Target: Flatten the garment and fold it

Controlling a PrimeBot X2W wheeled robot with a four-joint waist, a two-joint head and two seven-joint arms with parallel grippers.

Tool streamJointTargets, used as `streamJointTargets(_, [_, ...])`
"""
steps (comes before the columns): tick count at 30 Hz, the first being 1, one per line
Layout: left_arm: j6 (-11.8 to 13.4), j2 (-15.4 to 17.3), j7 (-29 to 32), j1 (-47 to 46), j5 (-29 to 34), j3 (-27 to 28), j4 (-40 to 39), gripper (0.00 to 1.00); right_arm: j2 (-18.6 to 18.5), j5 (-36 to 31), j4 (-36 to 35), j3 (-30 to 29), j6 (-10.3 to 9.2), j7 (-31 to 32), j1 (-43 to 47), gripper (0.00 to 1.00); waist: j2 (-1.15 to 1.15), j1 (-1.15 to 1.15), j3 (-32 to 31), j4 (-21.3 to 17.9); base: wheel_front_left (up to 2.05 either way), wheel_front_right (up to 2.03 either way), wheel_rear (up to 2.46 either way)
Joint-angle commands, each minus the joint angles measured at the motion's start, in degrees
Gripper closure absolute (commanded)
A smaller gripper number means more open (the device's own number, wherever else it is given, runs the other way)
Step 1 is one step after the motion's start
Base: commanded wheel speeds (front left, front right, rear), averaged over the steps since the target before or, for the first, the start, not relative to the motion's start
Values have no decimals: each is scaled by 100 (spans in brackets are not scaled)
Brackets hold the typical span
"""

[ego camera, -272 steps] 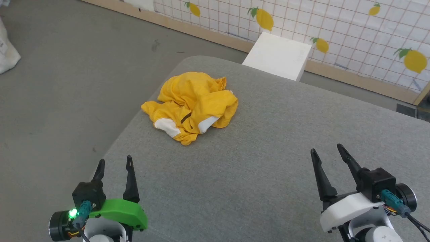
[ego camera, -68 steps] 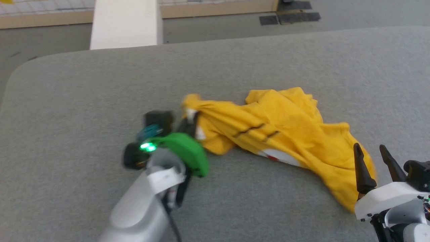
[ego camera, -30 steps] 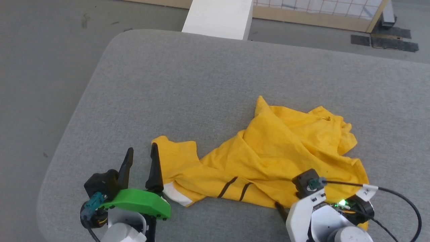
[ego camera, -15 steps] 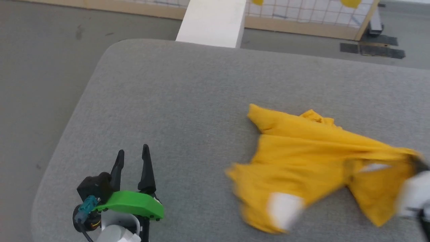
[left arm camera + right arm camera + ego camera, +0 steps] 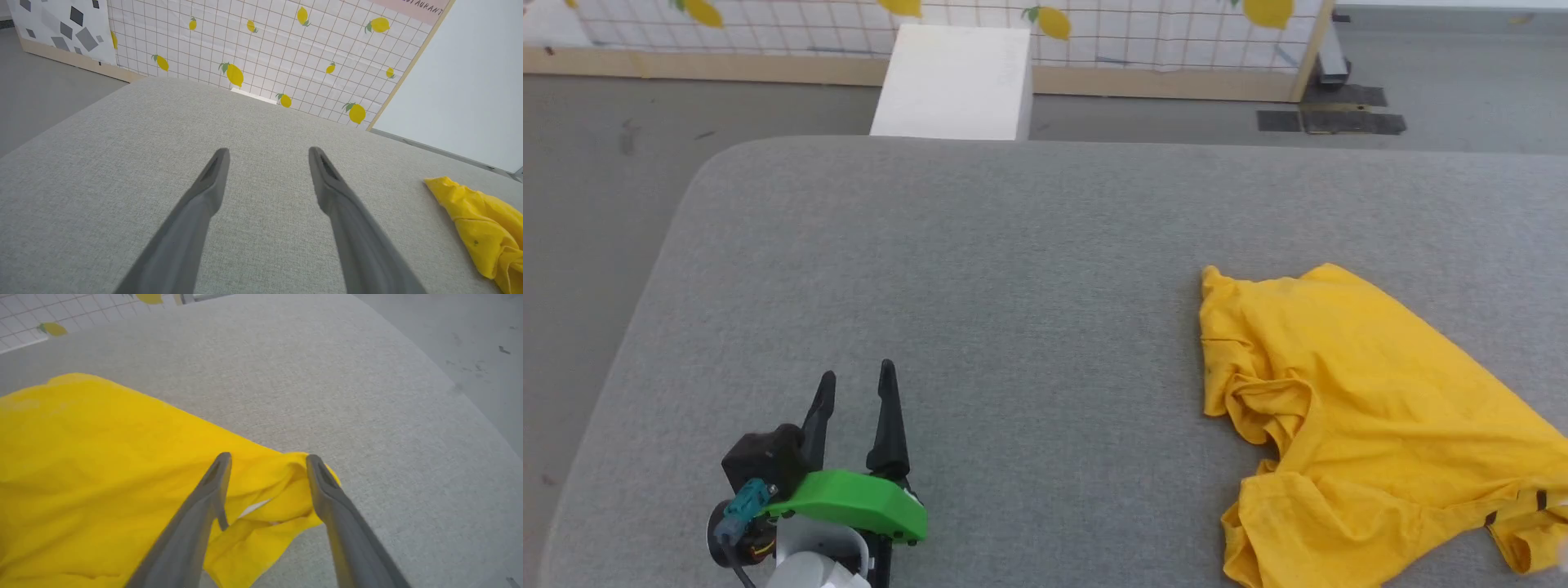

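- Grey padded table on a grey floor; lemon-print grid wall and a white box beyond its far edge.
- Left gripper: fingers spread wide, nothing between them, over bare table near the front left.
- Right gripper: fingers apart, straddling a bunched corner of the garment; cloth lies between and below the tips, not pinched.
- Garment: yellow, on the table's right side, partly spread, back up. Rumpled along its left edge and near end; short black marks at near right.
- Garment well apart from left gripper.
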Motion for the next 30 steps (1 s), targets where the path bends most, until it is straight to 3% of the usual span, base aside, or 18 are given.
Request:
streamJointTargets(1, [-42, -5, -20, -4, 49, 9, 10, 0, 12, 191, -126, 240, -9, -149, 92, 0, 0, 0, -25, -97, 0, 0, 0])
streamJointTargets(8, [-89, -18, -20, -20, 74, -65, 28, 0, 12, 731, -1141, 2559, -9, -363, 880, 0, 0, 0, 17, -126, 0, 0, 0])
streamJointTargets(13, [-134, -69, -20, -114, 80, -157, 56, 0, 12, 546, -1398, 3876, -9, -259, 1032, 0, 0, 0, 136, -30, 0, 0, 0])
streamJointTargets(17, [-171, -111, -20, -186, 72, -210, 108, 0, 12, 196, -1210, 4349, -9, 13, 964, 0, 0, 0, 211, 93, 0, 0, 0])
streamJointTargets(21, [-197, -142, -20, -248, 67, -219, 156, 0, 12, -99, -1042, 4344, -9, 429, 961, 0, 0, 0, 277, 228, 0, 0, 0])
streamJointTargets(22, [-202, -150, -20, -260, 69, -223, 164, 0, 12, -133, -1044, 4285, -9, 477, 964, 16, 0, 0, 293, 258, 0, 0, 0])
streamJointTargets(23, [-204, -156, -20, -267, 68, -220, 169, 0, 12, -149, -1049, 4227, -9, 499, 965, 57, 0, 0, 298, 269, 0, 0, 0])
streamJointTargets(24, [-209, -162, -20, -273, 68, -219, 176, 0, 12, -185, -1059, 4161, -9, 530, 973, 87, 0, 0, 305, 283, 0, 0, 0])
streamJointTargets(25, [-212, -168, -20, -276, 68, -216, 181, 0, 12, -203, -1078, 4105, -9, 546, 977, 100, 0, 0, 307, 289, 0, 0, 0])
streamJointTargets(30, [-220, -192, -20, -248, 63, -177, 218, 0, 12, -126, -1270, 3761, -9, 556, 1014, 100, 0, 0, 232, 238, 0, 0, 0])
